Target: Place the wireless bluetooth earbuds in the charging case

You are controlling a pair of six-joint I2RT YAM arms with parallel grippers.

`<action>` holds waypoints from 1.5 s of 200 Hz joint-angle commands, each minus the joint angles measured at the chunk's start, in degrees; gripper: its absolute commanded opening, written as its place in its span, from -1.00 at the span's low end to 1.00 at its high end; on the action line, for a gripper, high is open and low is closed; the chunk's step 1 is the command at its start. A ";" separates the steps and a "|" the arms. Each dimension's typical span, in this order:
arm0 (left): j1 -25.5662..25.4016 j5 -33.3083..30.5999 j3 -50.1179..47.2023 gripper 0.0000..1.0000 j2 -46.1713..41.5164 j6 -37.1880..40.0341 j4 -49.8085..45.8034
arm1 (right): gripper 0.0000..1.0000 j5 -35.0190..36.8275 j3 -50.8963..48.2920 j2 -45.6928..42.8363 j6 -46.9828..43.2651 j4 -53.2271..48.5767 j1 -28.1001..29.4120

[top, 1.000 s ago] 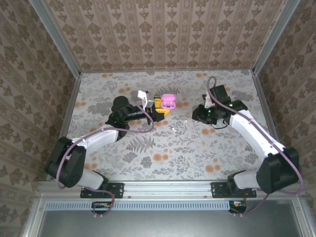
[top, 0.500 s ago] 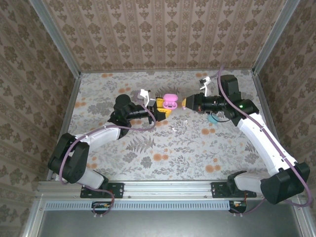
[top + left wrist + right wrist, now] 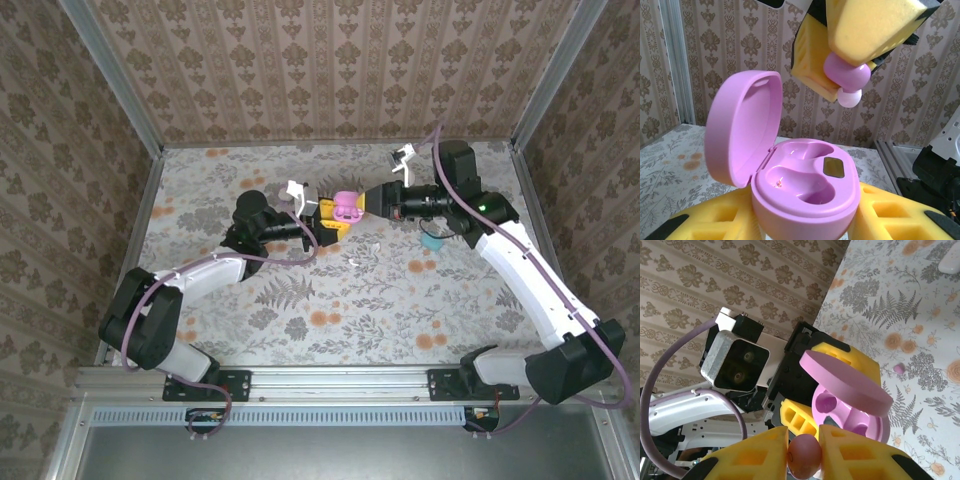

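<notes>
Since a second ago the right arm has swung up from low over the table right of centre and reached left, so its right end effector [image 3: 372, 200] now hangs just beside the charging case [image 3: 346, 206] at the far middle of the table [image 3: 300, 300]; the left arm has barely shifted. The left end effector [image 3: 325, 217] is clenched on the lower half of the case, yellow pads on either side. It holds the case off the table with the lid [image 3: 742, 125] swung open, standing up on the left in the left wrist view. Both wells [image 3: 812, 192] look empty. The right end effector is clenched on a pink earbud [image 3: 846, 75], whose paler tip pokes out below the pads. Seen from the left wrist, the bud hangs just above the wells, apart from them and a little toward their right side, tip pointing down at the case. From above, the case lies just left of the right end effector. The right arm carries the bud, so the insertion looks like its job: a short descent, the bud's long axis probably needing to match the well's slant. A second small pink bud [image 3: 898, 368] lies on the table.
</notes>
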 commanded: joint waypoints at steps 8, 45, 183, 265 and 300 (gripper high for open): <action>-0.30 1.36 1.63 -0.16 -0.44 -0.05 1.08 | -0.52 1.47 2.76 1.39 -4.01 -4.01 1.12; -0.50 1.37 1.71 -0.16 -0.96 -0.14 1.06 | -0.51 2.69 2.77 1.54 -5.89 -6.35 1.63; -0.98 2.26 2.26 -0.17 -1.28 -0.18 0.61 | -0.50 5.67 3.91 2.99 -8.48 -9.20 2.27; -1.11 1.95 2.34 -0.16 -1.44 -0.62 1.07 | -0.52 8.61 3.15 3.20 -8.76 -8.07 2.67; -1.20 1.95 2.32 -0.16 -1.31 -0.71 1.06 | -0.55 8.08 2.00 2.19 -6.74 -4.61 2.62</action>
